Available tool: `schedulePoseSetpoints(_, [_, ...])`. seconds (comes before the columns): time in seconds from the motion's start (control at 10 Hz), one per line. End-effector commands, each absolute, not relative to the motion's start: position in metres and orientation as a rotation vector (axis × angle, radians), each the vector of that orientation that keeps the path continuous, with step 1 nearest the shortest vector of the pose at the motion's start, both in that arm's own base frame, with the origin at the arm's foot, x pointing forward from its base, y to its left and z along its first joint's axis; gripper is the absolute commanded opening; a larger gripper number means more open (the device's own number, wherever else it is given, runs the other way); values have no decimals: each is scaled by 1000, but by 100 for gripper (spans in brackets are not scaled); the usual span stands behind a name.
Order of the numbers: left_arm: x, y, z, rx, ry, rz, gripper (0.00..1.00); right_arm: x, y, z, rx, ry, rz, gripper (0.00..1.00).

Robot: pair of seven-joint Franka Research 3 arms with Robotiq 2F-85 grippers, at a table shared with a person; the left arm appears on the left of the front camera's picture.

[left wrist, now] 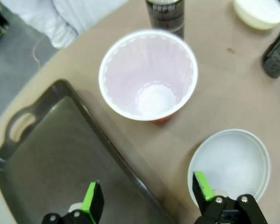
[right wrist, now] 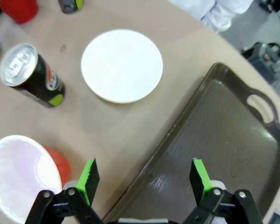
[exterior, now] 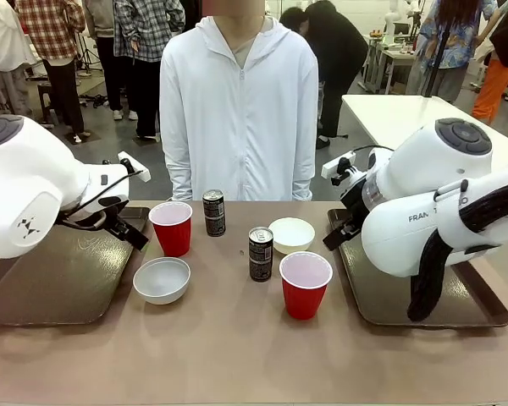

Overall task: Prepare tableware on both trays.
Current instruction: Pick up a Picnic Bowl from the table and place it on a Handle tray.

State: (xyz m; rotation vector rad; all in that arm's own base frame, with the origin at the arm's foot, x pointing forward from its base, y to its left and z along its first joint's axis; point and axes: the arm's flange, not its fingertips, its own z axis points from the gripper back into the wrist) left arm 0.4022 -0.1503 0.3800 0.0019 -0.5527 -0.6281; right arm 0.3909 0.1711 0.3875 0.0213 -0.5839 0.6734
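Right arm (exterior: 423, 233): nearest the lens, a bulky white link hanging over the right tray; the letters "FRAN" show on its shell before a black cable sleeve cuts them off.
Right fingers (right wrist: 88, 176): released, green pads spread wide with nothing between them. They hang above the inner rim of the right tray (right wrist: 224, 140), one pad over the tray and the other over the bench by the near red cup.
Left fingers (left wrist: 92, 201): also released, grasping nothing. One pad is over the left tray (left wrist: 60, 158), the other over the rim of the near bowl.
Bench (exterior: 237, 355): tan top, with a dark brown tray at each end and all the tableware standing between them.
Near red cup (exterior: 305, 285): upright, pale inside, on the bench near the right tray's inner rim.
Far red cup (exterior: 171, 228): upright, on the bench beside the left tray's far inner corner.
Near bowl (exterior: 162, 280): white, on the bench just beside the left tray, in front of the far red cup.
Far bowl (exterior: 292, 235): white, on the bench between the middle can and the right tray.
Middle can (exterior: 261, 254): dark, upright, silver top, a green patch low on its side; its print is too small to read.
Far can (left wrist: 165, 14): dark, upright, just behind the far red cup; the band lettering may read "PEPSI", but it is blurred.
Person (exterior: 237, 110): stands at the far edge of the bench in a white zip hoodie.
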Motion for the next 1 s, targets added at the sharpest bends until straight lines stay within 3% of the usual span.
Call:
schedulePoseSetpoints(0.0, [373,-158,425,92,-553,-657,100,350,172,436,-44,-557,679,100])
schedulePoseSetpoints(0.2, [335,-152,456,42,-544,-780,100,305,156,460,-95,-505,668,100])
schedulePoseSetpoints(0.5, [291,-136,464,7,-427,-806,100,241,129,432,-94,-310,648,100])
schedulePoseSetpoints(0.7, [280,-122,459,6,-372,-753,100,214,123,419,-33,-287,644,100])
schedulePoseSetpoints(0.8, [279,-121,458,-15,-411,-781,100,221,122,416,-136,-320,633,100])
schedulePoseSetpoints(0.9, [312,-149,490,17,-386,-773,100,247,125,421,-481,-469,570,100])
